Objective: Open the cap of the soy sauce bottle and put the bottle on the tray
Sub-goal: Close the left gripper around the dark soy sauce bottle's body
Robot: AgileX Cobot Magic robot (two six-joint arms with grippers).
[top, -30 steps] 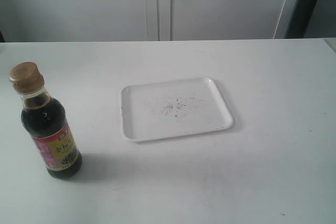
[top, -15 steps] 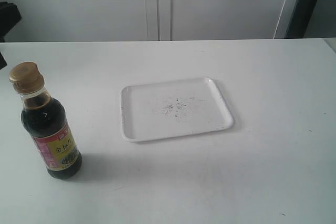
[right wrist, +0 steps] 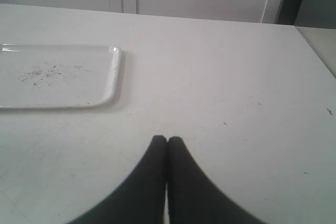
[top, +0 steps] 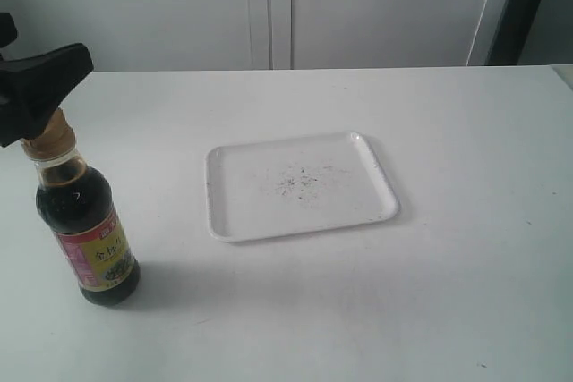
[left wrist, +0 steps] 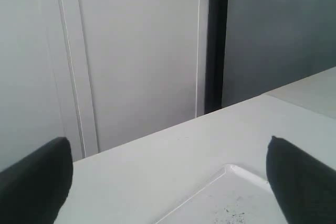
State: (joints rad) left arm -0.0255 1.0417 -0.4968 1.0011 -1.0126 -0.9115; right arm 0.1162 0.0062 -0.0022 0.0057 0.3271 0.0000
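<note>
The soy sauce bottle [top: 85, 221] stands up straight at the left of the white table [top: 448, 292], well apart from the tray [top: 251, 194]. The left gripper [left wrist: 168, 140] has its black fingers [left wrist: 37, 182] spread wide, with nothing between them. In the outside view it hides the top of the golden-brown cap [top: 49, 138] (touching or not, I cannot tell). The right gripper [right wrist: 167, 140] has its fingers pressed together. The label is red, pink and yellow, its Chinese writing too small to read. The glass is clear and the sauce dark. The white tray has round corners and dark specks.
</note>
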